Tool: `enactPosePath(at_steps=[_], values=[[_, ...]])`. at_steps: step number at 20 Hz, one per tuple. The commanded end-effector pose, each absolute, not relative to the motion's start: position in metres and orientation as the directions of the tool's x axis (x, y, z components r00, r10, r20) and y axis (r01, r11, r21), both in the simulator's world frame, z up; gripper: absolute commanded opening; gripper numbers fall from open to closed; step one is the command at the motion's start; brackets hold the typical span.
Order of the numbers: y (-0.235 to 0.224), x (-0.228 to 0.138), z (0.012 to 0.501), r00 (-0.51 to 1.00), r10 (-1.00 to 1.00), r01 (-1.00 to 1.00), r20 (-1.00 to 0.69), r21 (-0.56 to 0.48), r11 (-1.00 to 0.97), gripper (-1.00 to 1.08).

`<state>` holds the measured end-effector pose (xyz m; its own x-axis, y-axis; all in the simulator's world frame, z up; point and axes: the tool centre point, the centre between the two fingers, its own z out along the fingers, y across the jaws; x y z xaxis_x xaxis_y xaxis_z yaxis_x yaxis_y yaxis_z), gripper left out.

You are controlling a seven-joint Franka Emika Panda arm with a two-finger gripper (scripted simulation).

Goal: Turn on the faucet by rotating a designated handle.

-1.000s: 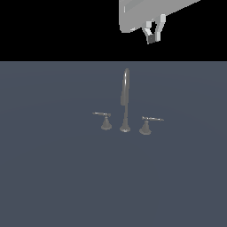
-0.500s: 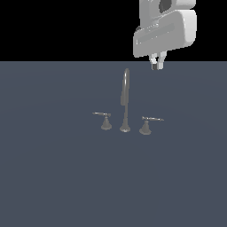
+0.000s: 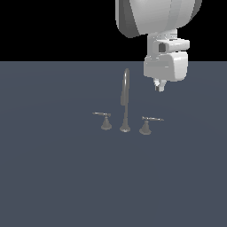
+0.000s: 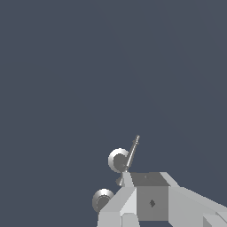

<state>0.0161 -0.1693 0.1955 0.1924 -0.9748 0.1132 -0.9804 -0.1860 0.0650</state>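
One arm hung over grey floor [image 3: 53, 177]. Faucet [image 3: 125, 99] stood mid-scene, gooseneck spout upright. Handle [image 3: 146, 124] sat on spout's exterior-view right, lever roughly level, pointing toward exterior view's right; also seen in wrist view [image 4: 122, 158]. Smaller twin handle [image 3: 104, 120] sat on spout's other side. Gripper [image 3: 159, 86] hovered above handle, well apart, touching nothing. Finger gap: cannot tell.
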Motion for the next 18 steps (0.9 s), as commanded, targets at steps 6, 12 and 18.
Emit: enactPosePath(at_steps=[6,12,18], values=[[-0.189,0.031,0.136,-0.001,-0.997,-1.000,0.078,0.019,0.003,-1.00],[-0.199,0.037,0.102,-0.116,-0.992,-0.993,0.045,-0.004,0.116,-1.00],[-0.204,0.039,0.083,-0.183,-0.983,-0.983,0.023,-0.015,0.183,-1.00]])
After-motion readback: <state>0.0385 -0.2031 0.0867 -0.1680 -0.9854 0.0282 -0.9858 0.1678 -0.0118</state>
